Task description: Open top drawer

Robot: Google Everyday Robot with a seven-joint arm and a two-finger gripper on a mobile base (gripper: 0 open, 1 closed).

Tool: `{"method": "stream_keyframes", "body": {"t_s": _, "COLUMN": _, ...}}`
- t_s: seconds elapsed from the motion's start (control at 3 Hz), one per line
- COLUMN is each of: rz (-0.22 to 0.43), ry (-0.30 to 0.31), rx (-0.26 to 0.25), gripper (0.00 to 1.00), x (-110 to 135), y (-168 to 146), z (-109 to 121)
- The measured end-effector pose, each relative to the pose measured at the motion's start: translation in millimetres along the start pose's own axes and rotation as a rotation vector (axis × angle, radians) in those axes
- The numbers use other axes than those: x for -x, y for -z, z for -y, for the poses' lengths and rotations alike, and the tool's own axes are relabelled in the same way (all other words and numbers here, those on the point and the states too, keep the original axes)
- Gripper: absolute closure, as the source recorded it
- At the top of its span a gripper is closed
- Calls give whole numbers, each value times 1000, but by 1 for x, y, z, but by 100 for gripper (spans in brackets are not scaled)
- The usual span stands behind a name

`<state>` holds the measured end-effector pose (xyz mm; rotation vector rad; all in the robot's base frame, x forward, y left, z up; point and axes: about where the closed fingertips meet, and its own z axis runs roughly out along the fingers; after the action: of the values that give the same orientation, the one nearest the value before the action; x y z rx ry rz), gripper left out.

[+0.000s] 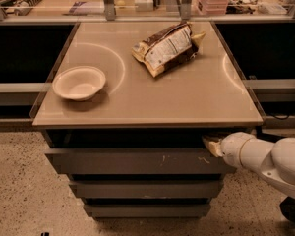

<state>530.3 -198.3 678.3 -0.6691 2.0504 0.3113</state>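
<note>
Top drawer directly beneath the tan tabletop and above two narrower drawer fronts, grey face standing forward of them, a dark gap showing along its upper edge. Judged as barely begun: out a little at most. Gripper at the drawer's upper right corner, tucked under the tabletop's overhang, touching or hooked over the top edge; cannot tell whether spread apart or clamped on that edge. White forearm stretched in from the right. Bowl and snack bag up on the tabletop, well apart from the work. Left to do, by the look of it: nearly the whole pull outward.
</note>
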Motion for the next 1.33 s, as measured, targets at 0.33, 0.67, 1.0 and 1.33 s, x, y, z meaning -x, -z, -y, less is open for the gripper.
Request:
{"method": "stream_keyframes", "body": {"t_s": 0.33, "rz": -47, "ry": 9, "rx": 24, "gripper": 100, "x": -2, "y": 3, "z": -10}}
{"method": "stream_keyframes", "body": {"t_s": 0.67, "rz": -122, "ry": -6, "rx": 54, "gripper": 100, "x": -11, "y": 9, "z": -21}}
{"method": "stream_keyframes", "body": {"t_s": 1.0, "rz": -219, "ry": 2, "rx": 105, "gripper": 100, "x": -23, "y": 22, "z": -41}}
{"method": "stream_keyframes", "body": {"t_s": 1.33, "rz": -309, "ry": -22, "rx": 155, "gripper": 100, "x": -36, "y": 40, "z": -59}}
